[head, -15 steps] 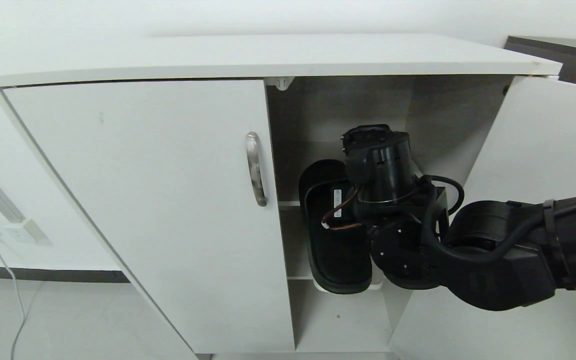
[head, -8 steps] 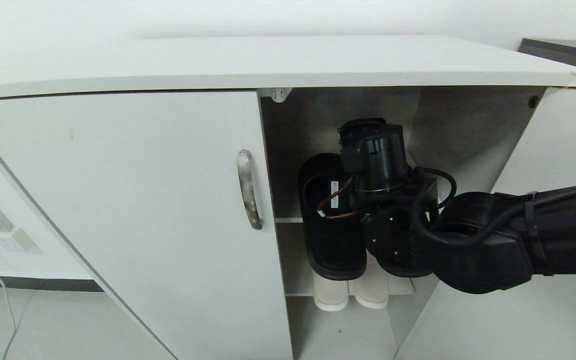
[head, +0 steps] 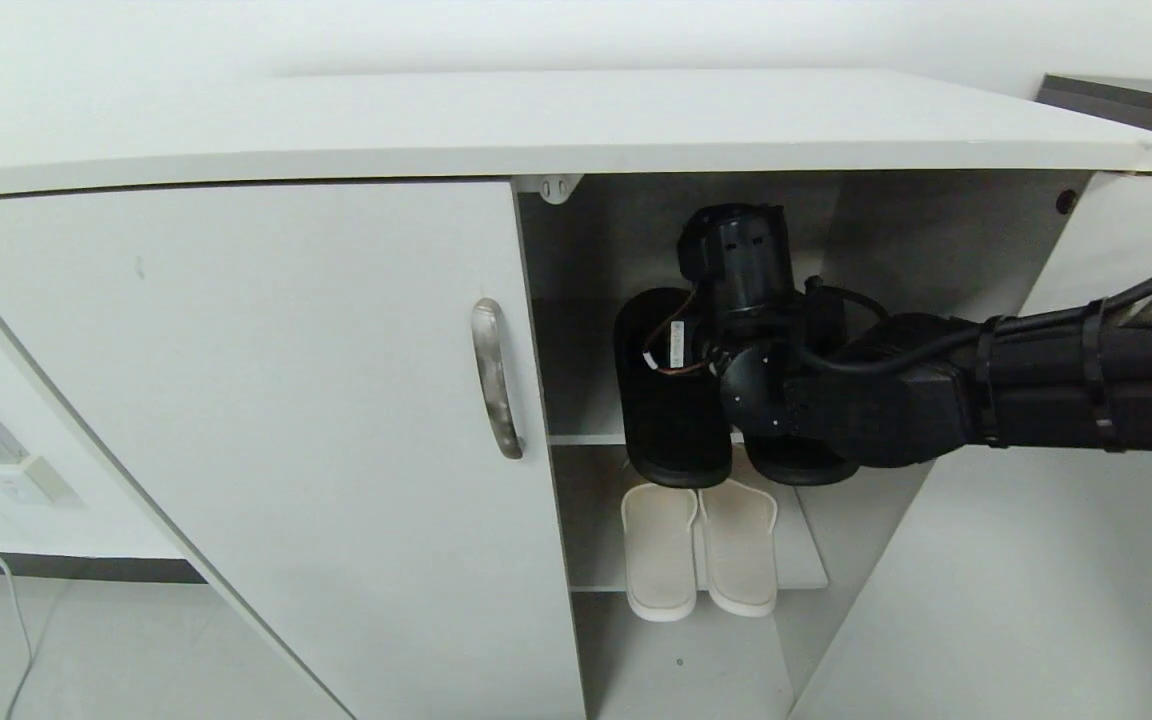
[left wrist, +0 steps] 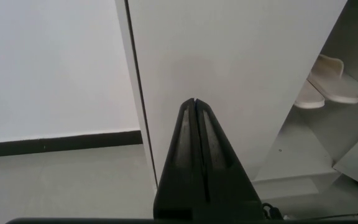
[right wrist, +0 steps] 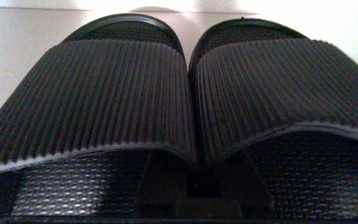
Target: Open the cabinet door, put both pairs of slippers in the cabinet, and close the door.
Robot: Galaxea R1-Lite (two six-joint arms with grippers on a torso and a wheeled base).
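Inside the open right half of the cabinet, at upper-shelf height, the right end effector is clamped on the black slippers. It pinches their inner edges together so the pair hangs side by side. Their long axis runs straight into the cabinet, toes ahead of the end effector, and the heels appear to overhang the upper shelf. Whether the soles touch it I cannot tell, since the wrist hides that. The white slippers lie on the lower shelf directly below. The coming move, I judge, is forward and down along that axis. The left end effector, fingers pressed together, hangs by the closed left door, farther from the opening.
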